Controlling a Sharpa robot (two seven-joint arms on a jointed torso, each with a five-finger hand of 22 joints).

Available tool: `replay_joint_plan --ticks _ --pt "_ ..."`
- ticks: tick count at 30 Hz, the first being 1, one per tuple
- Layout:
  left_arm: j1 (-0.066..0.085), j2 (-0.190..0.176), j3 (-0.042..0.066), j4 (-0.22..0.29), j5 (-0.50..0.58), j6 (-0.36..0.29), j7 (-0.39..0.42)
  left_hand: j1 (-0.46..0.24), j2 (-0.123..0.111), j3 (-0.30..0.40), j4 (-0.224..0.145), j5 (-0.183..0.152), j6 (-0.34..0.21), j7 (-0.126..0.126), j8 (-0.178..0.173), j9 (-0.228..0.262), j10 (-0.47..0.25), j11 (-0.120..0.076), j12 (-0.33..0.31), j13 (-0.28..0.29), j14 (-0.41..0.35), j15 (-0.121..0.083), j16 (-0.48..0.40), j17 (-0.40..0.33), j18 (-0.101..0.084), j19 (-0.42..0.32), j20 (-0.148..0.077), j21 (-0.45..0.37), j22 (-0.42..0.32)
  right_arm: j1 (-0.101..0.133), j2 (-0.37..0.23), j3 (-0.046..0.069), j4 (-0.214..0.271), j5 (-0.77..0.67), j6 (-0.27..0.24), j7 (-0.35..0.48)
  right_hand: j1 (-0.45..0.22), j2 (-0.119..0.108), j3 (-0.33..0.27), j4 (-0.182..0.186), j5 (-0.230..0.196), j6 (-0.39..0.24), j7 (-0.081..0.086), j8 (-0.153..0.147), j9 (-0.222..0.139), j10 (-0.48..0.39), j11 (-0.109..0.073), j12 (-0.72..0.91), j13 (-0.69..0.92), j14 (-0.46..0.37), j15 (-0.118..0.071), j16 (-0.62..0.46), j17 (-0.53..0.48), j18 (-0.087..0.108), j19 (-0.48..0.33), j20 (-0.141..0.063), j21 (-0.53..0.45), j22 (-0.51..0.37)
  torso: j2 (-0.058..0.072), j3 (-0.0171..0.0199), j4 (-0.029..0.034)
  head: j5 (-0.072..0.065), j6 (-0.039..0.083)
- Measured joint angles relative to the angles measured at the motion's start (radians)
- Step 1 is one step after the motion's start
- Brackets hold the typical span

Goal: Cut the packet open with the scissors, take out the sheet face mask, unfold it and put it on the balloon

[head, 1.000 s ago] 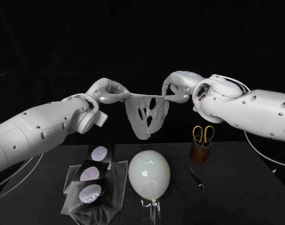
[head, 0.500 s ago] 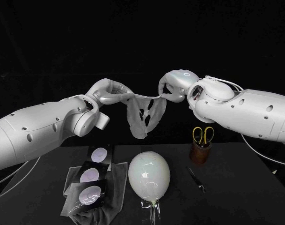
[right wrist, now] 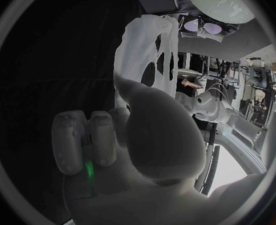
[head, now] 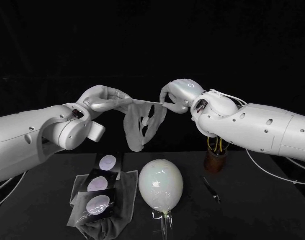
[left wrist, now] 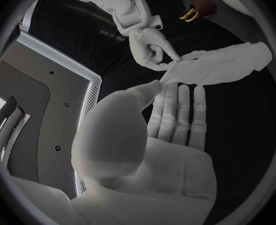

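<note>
While pinching sheet face mask (head: 136, 131) between left hand (head: 101, 99) and right hand (head: 178, 95): mid-unfold, next spread wider, lower onto balloon (head: 160, 185).

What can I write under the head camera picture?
Left hand and right hand hold the sheet face mask up between them; the balloon lies on the table.
</note>
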Motion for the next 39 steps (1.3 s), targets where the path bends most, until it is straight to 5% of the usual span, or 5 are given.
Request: replay_joint_plan --ticks 5,15,20,39 --pt "0.000 -0.079 -0.002 0.080 0.019 0.028 -0.027 -0.007 0.007 -0.015 -0.015 0.001 0.000 0.000 -0.003 0.000 0.077 -0.007 -0.099 -0.027 0.090 -0.010 -0.073 -0.045 0.000 0.052 -0.032 0.018 0.002 -0.033 0.036 0.001 -0.020 0.045 -0.029 0.028 0.000 0.000 0.008 -0.003 -0.002 -0.002 -0.002 0.000 0.000 0.000 0.000 -0.004 0.000 0.000 0.000 0.000 0.000 0.000 0.000 0.000 0.000 0.000 0.000 -0.0001 0.0014 0.011 -0.018" --pt "0.000 -0.184 -0.017 0.168 0.038 0.080 -0.074 -0.006 0.017 -0.019 -0.011 0.001 -0.006 -0.005 -0.012 0.000 0.137 -0.014 -0.175 -0.027 0.189 -0.026 -0.141 -0.076 0.000 0.129 -0.061 0.018 -0.015 -0.093 0.101 0.000 -0.068 0.114 -0.064 0.074 0.000 0.000 0.008 -0.003 -0.002 -0.002 -0.002 0.001 0.000 0.007 -0.007 -0.004 0.001 0.000 0.000 -0.001 -0.001 0.000 0.000 0.000 -0.001 -0.001 -0.003 0.0017 0.0020 0.022 -0.043" --pt "0.000 -0.231 -0.034 0.206 0.042 0.103 -0.093 -0.006 0.017 -0.019 -0.011 0.001 -0.006 -0.006 -0.014 0.000 0.177 -0.017 -0.242 -0.025 0.308 -0.036 -0.271 -0.115 -0.001 0.211 -0.095 -0.016 -0.055 -0.110 0.128 0.000 -0.081 0.141 -0.082 0.090 0.000 0.000 0.012 -0.007 -0.002 0.000 0.000 0.002 -0.002 0.006 -0.008 -0.004 0.000 0.000 0.000 -0.001 -0.001 0.000 0.000 0.000 -0.002 0.000 -0.004 0.0012 0.0039 0.025 -0.052" --pt "-0.022 -0.297 -0.118 0.330 0.065 0.088 -0.091 -0.006 0.017 -0.022 -0.008 0.001 -0.008 -0.008 -0.023 0.000 0.188 -0.020 -0.266 -0.025 0.334 -0.040 -0.312 -0.117 -0.002 0.223 -0.100 -0.027 -0.069 -0.154 0.139 0.000 -0.075 0.206 -0.093 0.115 0.000 0.000 0.015 -0.004 -0.002 0.000 0.000 0.002 -0.003 0.005 -0.009 -0.010 0.001 0.000 0.000 0.000 0.000 0.000 -0.001 0.001 -0.003 0.000 -0.009 -0.0008 0.0061 0.028 -0.083"
